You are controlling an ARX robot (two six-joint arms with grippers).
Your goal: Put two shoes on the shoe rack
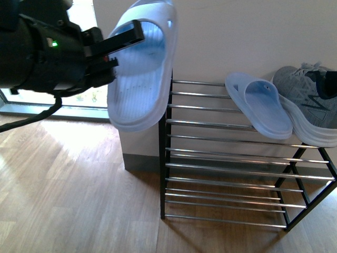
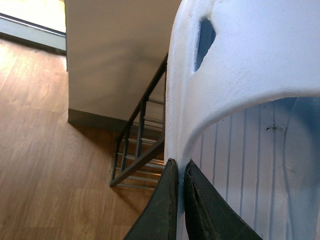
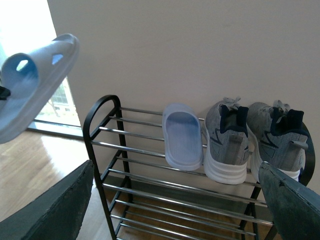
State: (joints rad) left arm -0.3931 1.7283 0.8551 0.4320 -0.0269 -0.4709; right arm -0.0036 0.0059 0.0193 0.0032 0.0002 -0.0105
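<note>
**Both grey sneakers sit on the rack's top tier; left arm holds a slide aloft**

The two grey knit sneakers with thick white soles stand side by side on the top tier of the rack, heels out, toes towards the wall. In the right wrist view the nearer sneaker (image 3: 226, 142) shows a dark blue-black lining at the collar and a dark stripe down its side; its twin (image 3: 278, 137) stands just beside it at 3 o'clock, with the same dark collar and a pull tab at the heel. The front view catches only one of them (image 1: 310, 103), at the picture's right edge.

The black metal shoe rack with rounded top corners and thin silver rods (image 3: 102, 145) stands against a pale wall on a wooden floor (image 1: 68, 200). On the same top tier, at 9 o'clock of the sneakers and just beside them, lies a pale blue-white open-toe slide sandal (image 3: 183, 135), sole down.

A second slide sandal of the same pale blue-white (image 1: 142, 68) hangs in the air at 10 o'clock of the rack, tilted steeply with its footbed facing out. The left gripper (image 1: 113, 50) has it: its dark fingers (image 2: 167, 210) are pressed nearly together on the sandal's edge.

The right gripper (image 3: 180, 210) holds nothing; its two dark fingers (image 3: 55, 207) stand spread wide apart, framing the rack.
</note>
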